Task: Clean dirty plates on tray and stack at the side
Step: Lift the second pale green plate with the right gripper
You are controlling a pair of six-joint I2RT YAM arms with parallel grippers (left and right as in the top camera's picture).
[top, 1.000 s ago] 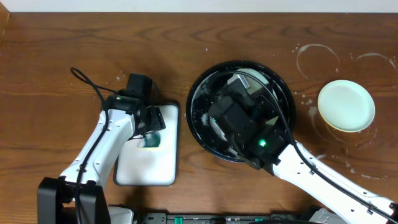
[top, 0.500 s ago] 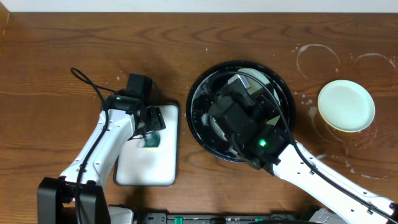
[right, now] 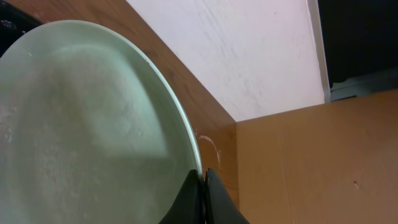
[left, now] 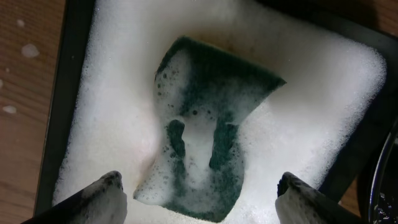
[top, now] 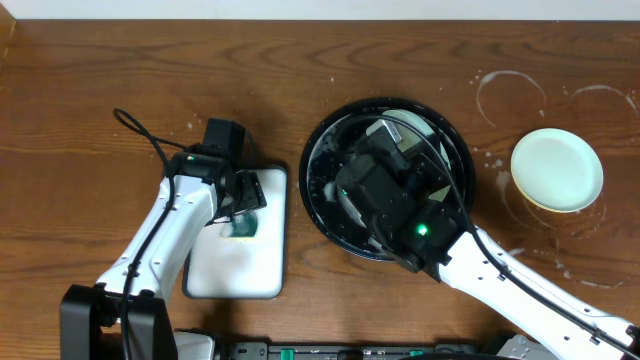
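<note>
My right gripper (right: 203, 185) is shut on the rim of a pale mint-green plate (right: 81, 124) and holds it tilted. In the overhead view this gripper (top: 378, 150) is above the round black tray (top: 318, 150), and the arm hides most of the plate. A second mint-green plate (top: 557, 168) lies on top of the yellow plate (top: 543, 205) on the wood tabletop at the right. My left gripper (left: 202, 200) is open just above the foamy green sponge (left: 211, 130), one finger on each side of it, touching nothing.
The sponge (top: 243, 228) lies in a black rectangular tray (top: 235, 270) of white foam, left of the round black tray. Whitish ring stains (top: 510, 95) and water drops mark the tabletop around the stack. The left arm's cable (top: 140, 130) loops over the table.
</note>
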